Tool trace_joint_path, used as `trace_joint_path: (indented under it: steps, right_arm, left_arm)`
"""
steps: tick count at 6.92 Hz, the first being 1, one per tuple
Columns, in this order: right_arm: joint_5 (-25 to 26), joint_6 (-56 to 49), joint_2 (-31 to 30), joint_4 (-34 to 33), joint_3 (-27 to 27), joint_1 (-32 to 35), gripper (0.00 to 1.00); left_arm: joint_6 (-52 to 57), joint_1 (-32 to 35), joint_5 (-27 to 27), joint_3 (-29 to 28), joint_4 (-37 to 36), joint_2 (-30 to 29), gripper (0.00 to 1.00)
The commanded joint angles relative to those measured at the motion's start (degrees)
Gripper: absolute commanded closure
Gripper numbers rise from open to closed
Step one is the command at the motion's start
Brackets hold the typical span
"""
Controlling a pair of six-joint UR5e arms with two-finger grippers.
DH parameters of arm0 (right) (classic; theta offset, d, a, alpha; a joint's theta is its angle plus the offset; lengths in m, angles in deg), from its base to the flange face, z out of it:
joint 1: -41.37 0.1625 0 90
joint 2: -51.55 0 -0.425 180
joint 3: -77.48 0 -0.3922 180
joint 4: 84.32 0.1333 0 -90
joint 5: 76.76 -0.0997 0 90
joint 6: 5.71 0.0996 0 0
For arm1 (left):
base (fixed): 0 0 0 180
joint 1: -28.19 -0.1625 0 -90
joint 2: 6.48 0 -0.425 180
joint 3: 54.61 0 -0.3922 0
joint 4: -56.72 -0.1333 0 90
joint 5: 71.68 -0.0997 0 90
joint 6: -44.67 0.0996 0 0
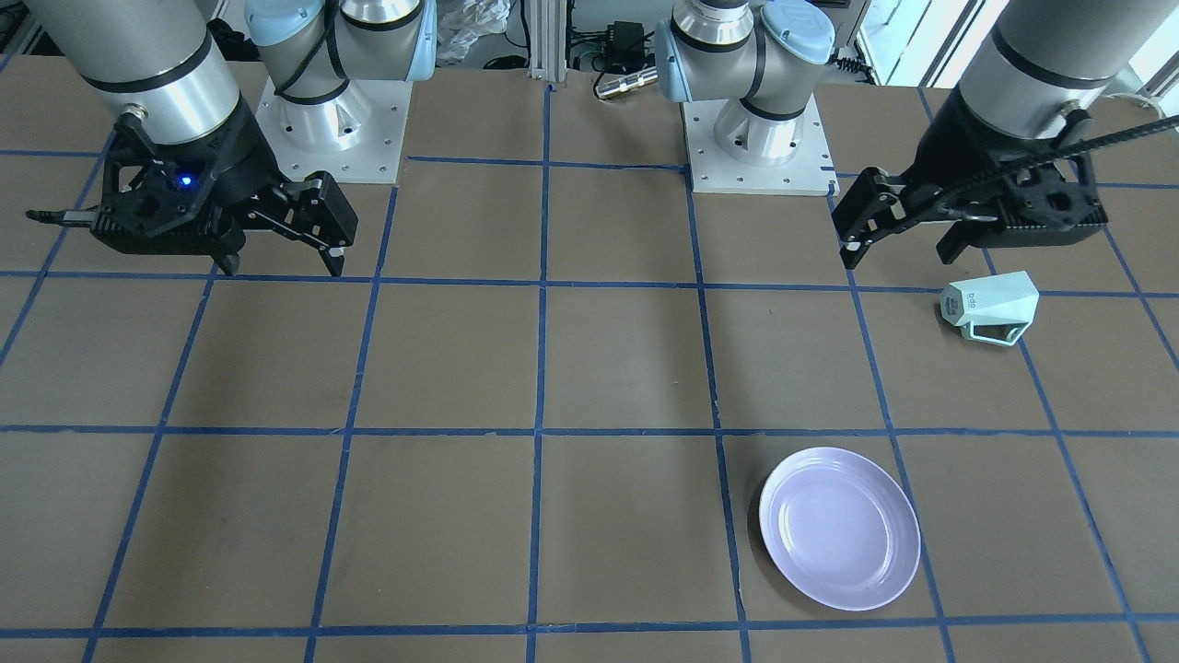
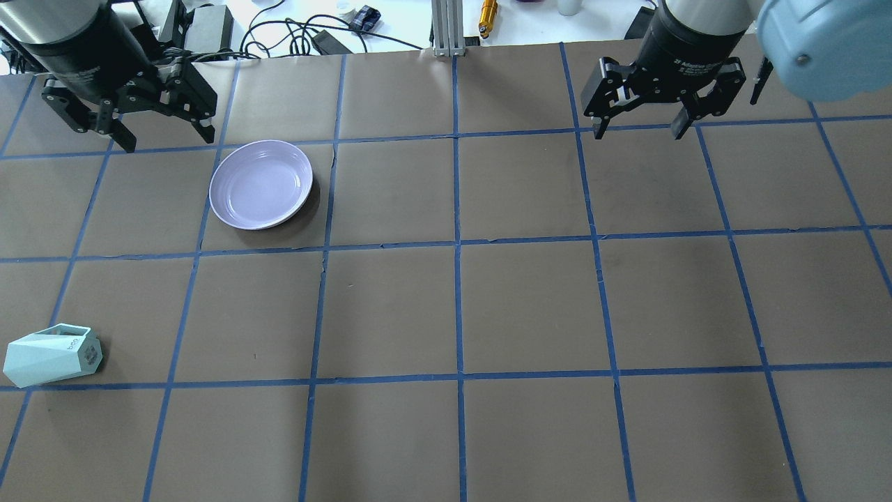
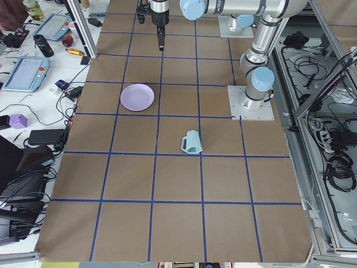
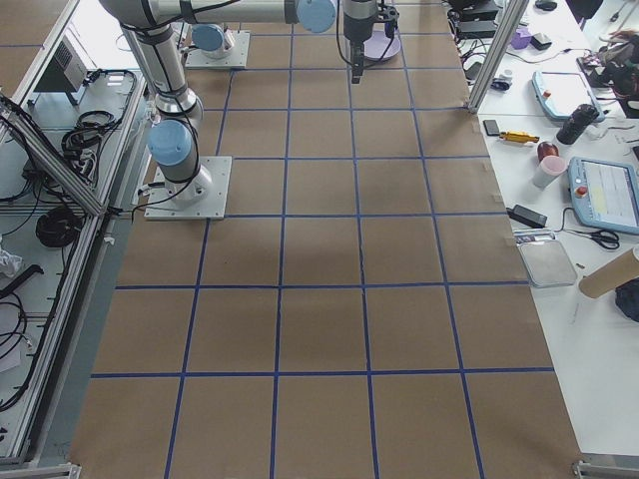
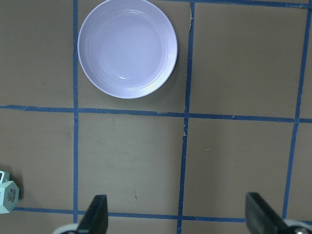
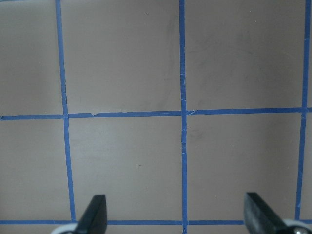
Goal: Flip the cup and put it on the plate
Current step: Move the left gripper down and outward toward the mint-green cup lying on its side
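Observation:
The pale mint-green cup (image 2: 52, 354) lies on its side on the table's left half, its lettered base toward the table's middle. It also shows in the front view (image 1: 990, 308), the exterior left view (image 3: 191, 142) and at the left wrist view's edge (image 5: 7, 195). The lavender plate (image 2: 261, 184) (image 1: 840, 528) sits empty, farther out from the robot than the cup (image 5: 127, 48). My left gripper (image 2: 169, 139) (image 1: 898, 253) (image 5: 178, 219) is open and empty, raised beside the plate and apart from the cup. My right gripper (image 2: 637, 132) (image 1: 281, 262) (image 6: 176, 219) is open and empty over bare table.
The brown table is marked with a blue tape grid. The two arm base plates (image 1: 332, 120) (image 1: 760, 138) stand at the robot's edge. An aluminium post (image 2: 446, 28) and cables (image 2: 293, 31) sit beyond the far edge.

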Motion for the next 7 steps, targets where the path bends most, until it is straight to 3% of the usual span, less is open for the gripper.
trace_joint_path:
  steps: [1, 4, 6, 7]
  right_arm:
    - [0.0, 0.0, 0.0, 0.0, 0.0, 0.0, 0.00]
    - [0.0, 0.0, 0.0, 0.0, 0.0, 0.0, 0.00]
    - [0.0, 0.1, 0.0, 0.1, 0.0, 0.0, 0.00]
    - [0.0, 0.1, 0.0, 0.0, 0.0, 0.0, 0.00]
  left_arm:
    - [8.4, -8.5, -0.1, -0.1, 2.9, 0.0, 0.00]
    - [22.0, -22.1, 0.0, -0.2, 6.8, -2.5, 0.00]
    - [32.8, -26.0, 0.1, 0.0, 5.8, -4.0, 0.00]
    - [38.9, -31.0, 0.7, 0.3, 5.8, -4.4, 0.00]
